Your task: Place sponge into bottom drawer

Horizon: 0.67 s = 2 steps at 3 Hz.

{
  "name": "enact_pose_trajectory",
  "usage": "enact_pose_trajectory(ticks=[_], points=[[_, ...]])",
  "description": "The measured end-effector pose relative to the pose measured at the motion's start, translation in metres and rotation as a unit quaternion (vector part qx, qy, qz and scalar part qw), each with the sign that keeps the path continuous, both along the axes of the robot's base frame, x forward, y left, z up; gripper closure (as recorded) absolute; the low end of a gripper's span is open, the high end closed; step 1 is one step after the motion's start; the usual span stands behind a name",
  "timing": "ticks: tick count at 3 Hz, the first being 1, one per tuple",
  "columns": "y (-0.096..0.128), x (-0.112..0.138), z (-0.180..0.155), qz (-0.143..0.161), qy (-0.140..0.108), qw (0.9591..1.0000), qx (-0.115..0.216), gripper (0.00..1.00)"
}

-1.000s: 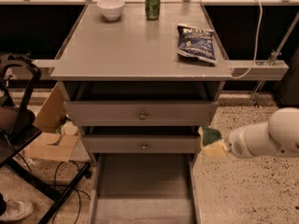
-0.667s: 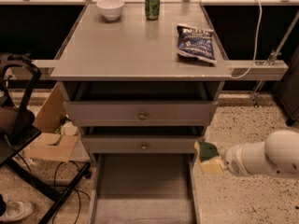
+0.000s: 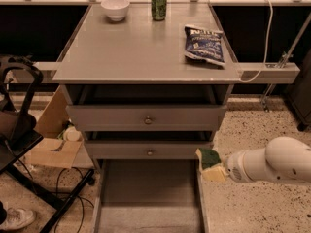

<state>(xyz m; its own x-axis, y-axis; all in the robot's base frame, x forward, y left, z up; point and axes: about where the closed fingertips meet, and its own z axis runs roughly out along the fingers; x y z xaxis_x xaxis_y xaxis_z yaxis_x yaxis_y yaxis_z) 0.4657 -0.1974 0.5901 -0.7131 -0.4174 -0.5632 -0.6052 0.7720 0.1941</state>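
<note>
The sponge [image 3: 210, 163], dark green on top with a yellow base, is held at the tip of my gripper [image 3: 217, 168]. The white arm comes in from the right. The sponge hangs just over the right wall of the bottom drawer [image 3: 146, 198], which is pulled out and shows a flat grey floor. The gripper sits at the drawer's right rear corner, just below the middle drawer front.
Two upper drawers with round knobs [image 3: 148, 121] are above. On the tabletop are a blue chip bag [image 3: 204, 44], a green can [image 3: 159, 4] and a white bowl [image 3: 115, 8]. A cardboard box [image 3: 53, 147] and a black chair frame [image 3: 19, 130] stand at the left.
My gripper has moved down and to the left with the sponge, from beside the middle drawer to the right rim of the bottom drawer.
</note>
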Motion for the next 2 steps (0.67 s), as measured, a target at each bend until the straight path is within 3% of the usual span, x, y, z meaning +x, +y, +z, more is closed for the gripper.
enact_pose_trajectory(ticks=[1, 2], points=[[0.013, 0.017, -0.04, 0.021, -0.004, 0.9996, 0.019, 1.0], [0.02, 0.033, -0.12, 0.052, -0.006, 0.9965, 0.066, 1.0]])
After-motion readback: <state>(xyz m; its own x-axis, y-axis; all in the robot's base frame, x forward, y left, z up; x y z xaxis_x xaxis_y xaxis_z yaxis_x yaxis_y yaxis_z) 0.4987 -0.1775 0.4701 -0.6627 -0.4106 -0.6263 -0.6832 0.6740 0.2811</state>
